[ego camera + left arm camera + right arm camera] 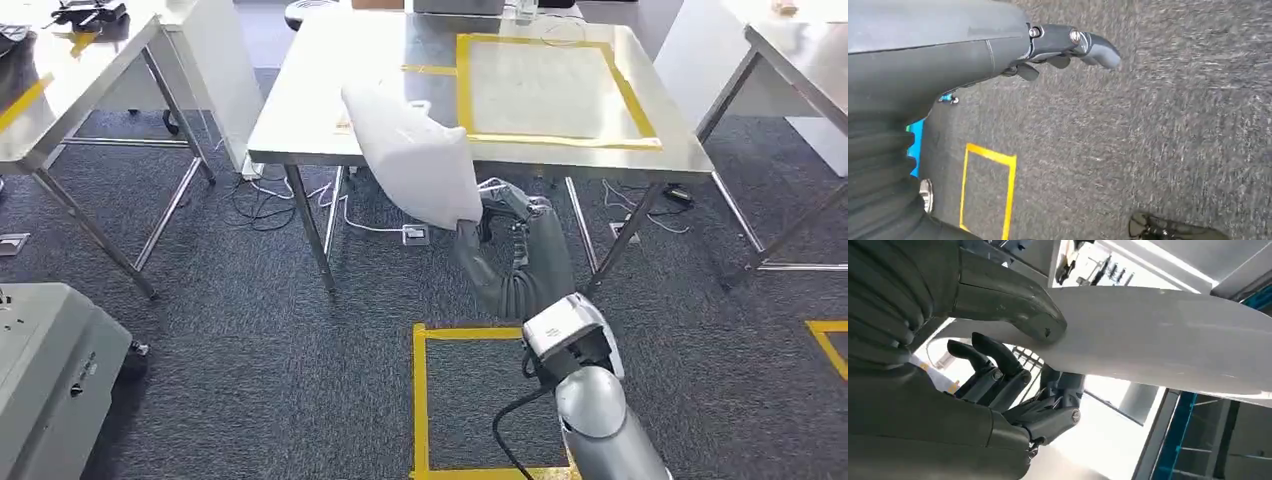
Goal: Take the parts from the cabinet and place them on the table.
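Observation:
My right hand [478, 222] holds a white, flat, curved part [412, 152] by its lower end, in front of the steel table [320, 100]. The part rises up and to the left, its upper end over the table's near edge. In the right wrist view the thick thumb [1013, 307] presses on the white part [1168, 335] while the dark fingers [998, 362] curl beneath it. A yellow tape square [545, 88] marks the tabletop to the right of the part. My left hand [1068, 47] hangs over the grey carpet with nothing in it, its fingers loosely bent.
A second steel table [70, 70] stands at the left and a third [800, 60] at the right. Cables [290, 200] and a power strip lie under the middle table. Yellow tape squares [425, 400] mark the carpet. A grey machine [50, 370] sits at the lower left.

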Robot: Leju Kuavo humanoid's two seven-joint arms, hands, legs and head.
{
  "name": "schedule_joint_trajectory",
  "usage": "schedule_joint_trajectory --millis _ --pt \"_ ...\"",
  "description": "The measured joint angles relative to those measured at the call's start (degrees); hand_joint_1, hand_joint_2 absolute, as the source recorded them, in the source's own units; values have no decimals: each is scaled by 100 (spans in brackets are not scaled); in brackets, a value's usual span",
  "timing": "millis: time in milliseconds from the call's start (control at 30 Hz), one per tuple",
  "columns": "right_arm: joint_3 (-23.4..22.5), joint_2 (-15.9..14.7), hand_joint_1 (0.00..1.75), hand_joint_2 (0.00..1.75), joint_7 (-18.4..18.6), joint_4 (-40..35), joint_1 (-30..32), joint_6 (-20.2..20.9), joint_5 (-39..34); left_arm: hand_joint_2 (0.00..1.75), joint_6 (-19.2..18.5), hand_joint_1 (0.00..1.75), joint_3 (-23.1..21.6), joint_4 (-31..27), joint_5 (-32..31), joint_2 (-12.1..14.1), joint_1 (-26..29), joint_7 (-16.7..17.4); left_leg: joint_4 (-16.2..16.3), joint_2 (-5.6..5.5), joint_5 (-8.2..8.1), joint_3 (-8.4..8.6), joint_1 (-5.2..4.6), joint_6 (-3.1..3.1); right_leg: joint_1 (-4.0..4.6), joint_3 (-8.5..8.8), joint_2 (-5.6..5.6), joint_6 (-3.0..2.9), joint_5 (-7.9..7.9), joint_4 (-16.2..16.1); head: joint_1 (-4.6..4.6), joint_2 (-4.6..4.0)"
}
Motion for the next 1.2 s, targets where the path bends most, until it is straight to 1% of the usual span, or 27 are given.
schedule_joint_trajectory --millis 33,67,100,133,167,200,233,267,300,333,367,467,567,600,800,833,867,900,933,967,1000,1033,1067,1100,1133,1167,1200 --pt "0 9 175 175 -103 2 3 -70 61 175 0 0 0 2 -2 0 9 2 1 38 -7 -3 -6 11 -7 -218 -35 19 -201 458 0 0" --pt "0 11 175 175 -241 4 3 -162 131 175 0 0 0 2 -4 0 15 2 3 74 -11 -8 -8 16 -10 -426 -50 28 -339 886 0 -2" --pt "-2 11 175 175 -313 4 2 -221 157 175 4 0 0 2 -7 0 15 2 3 97 -12 -6 -8 15 -11 -502 -58 28 -321 1023 0 0" --pt "-7 11 175 175 -339 4 2 -279 203 175 9 0 0 2 -9 -2 11 2 4 114 -16 2 -8 11 -10 -428 -64 19 -170 859 0 0" --pt "-7 11 175 175 -345 4 2 -326 247 175 11 0 0 2 -9 -4 5 2 3 126 -22 14 -9 7 -9 -224 -68 -1 59 476 0 -2" --pt "-9 13 175 175 -354 4 1 -369 266 175 11 0 0 2 -11 -9 0 2 3 136 -31 33 -11 -3 -4 58 -80 -33 303 -69 0 -2" --pt "-13 13 175 175 -358 4 -2 -393 293 175 11 0 0 2 -13 -13 -3 2 3 142 -39 50 -13 -14 13 355 -125 -86 498 -626 0 0" --pt "-15 13 175 175 -363 4 -5 -409 310 175 13 0 0 2 -13 -17 -4 2 6 151 -52 45 -43 -45 57 415 -168 -119 403 -777 -7 -2" --pt "-15 15 175 175 -373 4 -3 -437 325 175 15 0 0 2 -13 -17 -2 0 -2 150 -50 39 -40 -78 66 410 -156 -137 438 -814 2 0" --pt "-15 17 175 175 -382 4 10 -459 343 175 18 0 0 2 -13 -13 0 0 22 157 -89 37 -75 -58 42 417 -142 -89 485 -844 -4 -2" --pt "-15 24 175 175 -393 4 16 -476 352 175 18 0 0 2 -9 -11 6 -7 -1 160 -68 21 -58 -35 50 423 -134 -78 463 -836 2 -2" --pt "-15 52 175 175 -413 4 18 -487 361 175 20 0 0 2 2 -13 4 -17 -58 161 -52 82 -53 -97 55 425 -126 -118 453 -832 -4 -2" --pt "-15 81 175 175 -413 9 17 -494 374 175 24 0 0 2 15 -11 7 -24 -95 159 -37 107 -53 -125 56 424 -127 -150 445 -832 -4 0" --pt "-15 94 175 175 -413 9 17 -496 387 175 26 0 0 2 28 -11 7 -24 -95 159 -37 109 -56 -126 50 426 -127 -154 448 -836 -2 0" --pt "-13 155 175 175 -411 72 -4 -520 413 175 66 0 0 0 74 20 7 -61 -86 157 -66 59 -84 -85 23 434 -133 -142 445 -837 -4 0" --pt "-13 160 175 175 -411 81 -28 -527 413 175 63 0 0 0 77 22 7 -66 -91 156 -64 58 -93 -75 15 441 -135 -129 451 -853 -4 0" --pt "-11 168 175 175 -404 85 -52 -533 417 175 63 0 0 0 79 22 6 -68 -150 157 -36 77 -84 -50 28 457 -135 -103 454 -869 -4 0" --pt "-11 168 175 175 -402 89 -68 -544 420 175 63 0 0 4 79 2 8 -72 -226 180 22 187 0 -44 10 453 -130 -86 434 -828 -7 0" --pt "-9 168 175 175 -400 98 -95 -553 420 175 63 0 0 2 81 4 7 -83 -255 169 41 205 3 -16 23 378 -118 -46 317 -657 11 0" --pt "-7 168 175 175 -398 116 -123 -555 420 175 63 0 2 2 81 9 4 -85 -254 179 41 201 12 -12 8 184 -116 -18 108 -276 15 0" --pt "-4 168 175 175 -395 138 -127 -557 419 175 63 0 0 2 83 11 5 -87 -248 180 36 199 14 -12 -15 -48 -116 12 -106 189 15 -2" --pt "-4 168 175 175 -395 160 -118 -562 419 175 61 0 2 2 83 11 7 -87 -246 181 29 199 16 -15 -36 -270 -117 41 -245 616 15 -2" --pt "-4 168 175 175 -395 190 -112 -566 417 175 61 0 2 2 85 13 10 -87 -241 182 19 200 22 -27 -56 -428 -117 64 -293 884 15 0" --pt "-4 166 175 175 -400 210 -99 -584 411 175 61 0 0 4 87 13 10 -87 -231 180 4 207 38 -49 -76 -450 -118 86 -181 857 13 0" --pt "-4 166 175 175 -420 214 -76 -597 404 175 61 0 2 4 90 13 10 -87 -216 175 -21 224 64 -80 -95 -301 -119 109 70 523 15 0" --pt "-4 162 175 175 -437 221 -62 -603 402 175 61 0 2 4 90 13 10 -90 -196 166 -48 243 91 -109 -114 -82 -126 127 323 65 15 0" --pt "-4 158 175 175 -456 225 -50 -616 387 175 61 0 0 4 94 11 10 -96 -161 163 -87 261 115 -152 -141 199 -160 155 586 -509 15 0"
